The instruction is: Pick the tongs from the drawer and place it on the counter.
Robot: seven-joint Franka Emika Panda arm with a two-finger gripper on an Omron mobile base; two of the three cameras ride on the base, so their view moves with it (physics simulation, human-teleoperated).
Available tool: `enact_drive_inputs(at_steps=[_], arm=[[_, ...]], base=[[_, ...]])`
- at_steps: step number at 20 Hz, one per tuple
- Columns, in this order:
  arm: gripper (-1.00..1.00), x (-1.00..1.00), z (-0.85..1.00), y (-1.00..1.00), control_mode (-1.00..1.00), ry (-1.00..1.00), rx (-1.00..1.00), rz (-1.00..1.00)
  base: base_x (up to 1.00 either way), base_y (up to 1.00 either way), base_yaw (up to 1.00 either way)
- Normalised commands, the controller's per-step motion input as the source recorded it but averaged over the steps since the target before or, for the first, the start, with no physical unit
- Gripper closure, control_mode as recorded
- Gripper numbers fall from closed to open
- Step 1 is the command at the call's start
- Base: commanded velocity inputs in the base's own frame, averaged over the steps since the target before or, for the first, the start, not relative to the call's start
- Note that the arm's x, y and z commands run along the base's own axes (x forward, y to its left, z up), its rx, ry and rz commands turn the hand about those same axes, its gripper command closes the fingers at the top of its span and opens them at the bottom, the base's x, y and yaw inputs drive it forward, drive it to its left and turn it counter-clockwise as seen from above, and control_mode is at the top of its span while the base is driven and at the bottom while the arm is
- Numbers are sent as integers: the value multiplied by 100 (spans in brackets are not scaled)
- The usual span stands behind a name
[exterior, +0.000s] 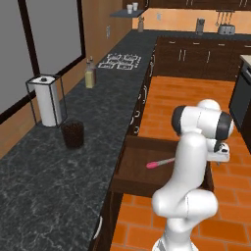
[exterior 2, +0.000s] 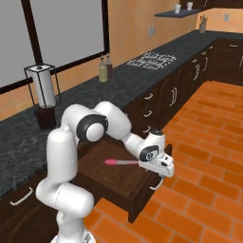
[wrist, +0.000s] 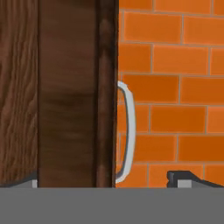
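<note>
One stage appears complete: the drawer (exterior 2: 124, 182) stands pulled out below the counter (exterior: 59, 162), its silver handle (wrist: 126, 131) showing in the hand view. The tongs (exterior 2: 124, 162) lie untouched on the drawer floor; pickup and placement on the counter remain. The gripper (wrist: 109, 183) hangs above the drawer's front panel, fingers spread wide and holding nothing, one tip either side of the panel's top edge. In the right base view the tongs lie at about nine o'clock from the hand, near it but apart, pink tip pointing away.
</note>
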Motion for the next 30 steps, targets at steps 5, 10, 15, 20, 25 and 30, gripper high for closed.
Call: enact_drive_inputs(at_steps=[5,10,15,20,25,30], arm=[[-100,0,97,-4,-100,-6,0,-6],[-100,21,97,68,-100,-11,0,-13],[-100,52,21,100,-100,-8,-1,-26],[-100,41,10,100,-100,-8,0,-37],[-100,56,-35,60,-100,2,0,-25],[-100,55,-50,0,-100,2,10,-5]], base=[[0,0,0],[0,0,0],[0,0,0],[0,0,0],[0,0,0],[0,0,0]])
